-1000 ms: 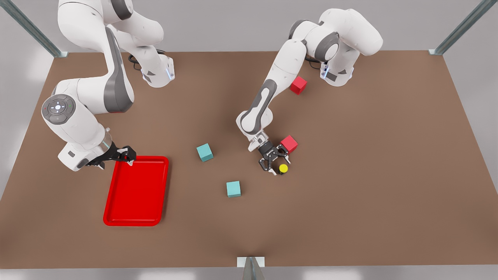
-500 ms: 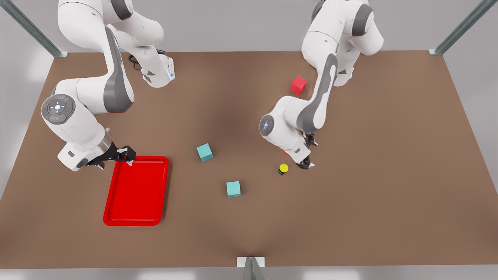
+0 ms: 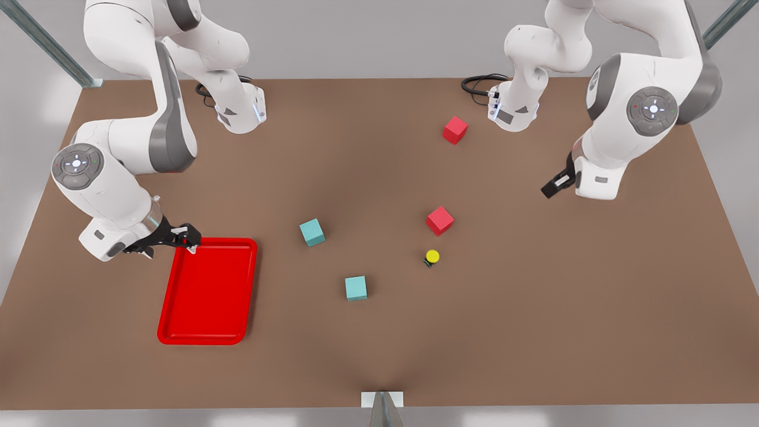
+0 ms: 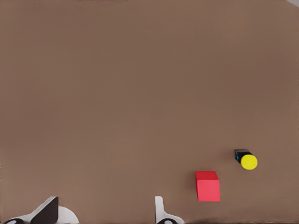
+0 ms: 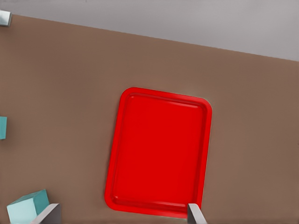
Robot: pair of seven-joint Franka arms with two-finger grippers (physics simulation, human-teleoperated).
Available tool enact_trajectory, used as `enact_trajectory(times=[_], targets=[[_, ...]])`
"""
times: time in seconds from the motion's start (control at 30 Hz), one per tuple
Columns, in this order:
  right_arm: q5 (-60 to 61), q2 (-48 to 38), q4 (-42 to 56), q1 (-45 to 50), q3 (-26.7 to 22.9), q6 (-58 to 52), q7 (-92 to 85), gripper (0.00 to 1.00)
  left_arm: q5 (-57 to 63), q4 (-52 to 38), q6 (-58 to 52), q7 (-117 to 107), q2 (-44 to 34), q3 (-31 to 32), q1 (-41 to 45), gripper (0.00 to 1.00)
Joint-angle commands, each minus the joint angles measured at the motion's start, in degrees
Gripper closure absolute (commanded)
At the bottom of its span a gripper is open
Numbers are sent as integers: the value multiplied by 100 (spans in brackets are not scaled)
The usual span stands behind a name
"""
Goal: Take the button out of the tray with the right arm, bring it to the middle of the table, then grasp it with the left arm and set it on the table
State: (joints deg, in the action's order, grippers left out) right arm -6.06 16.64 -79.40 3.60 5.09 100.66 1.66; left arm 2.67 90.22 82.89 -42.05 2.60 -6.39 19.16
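Button [image 3: 432, 257] placement looks complete: the small yellow-capped push-button stands alone on the brown table [image 3: 533, 332] near the middle, a little toward the front view's right, just below the nearer red cube [image 3: 440, 220] and touching nothing. The red tray [image 3: 209, 290] lies bare on the front view's left side, well apart from the button.

The right gripper [image 3: 184, 236] hangs over the tray's far corner, at the end of the arm on the front view's left; its wrist view looks down on the tray [image 5: 159, 151] with the two fingertips [image 5: 48, 213] spread wide at the frame's edge and nothing between them. The left gripper [image 3: 550, 188] is raised and well off to the front view's right, far from the button. Its wrist view shows the button [image 4: 246, 159] and the red cube [image 4: 207, 185] below on the table, with its own fingertips [image 4: 47, 212] set wide apart and empty.

Judging from how things lie, every step appears done: the button is out of the tray, at the middle, and set down free of both grippers. Nothing seems left but for the arms to wait. Two teal cubes [image 3: 312, 232] [image 3: 356, 288] and a second red cube [image 3: 455, 130] sit scattered elsewhere, untouched.
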Motion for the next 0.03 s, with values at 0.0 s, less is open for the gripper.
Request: enact_trajectory(times=[0.0], targets=[[26, -3, 3, -8, 0, -3, 9, 0, 32, -4, 52, 5207, -5, -2, 343, 0]])
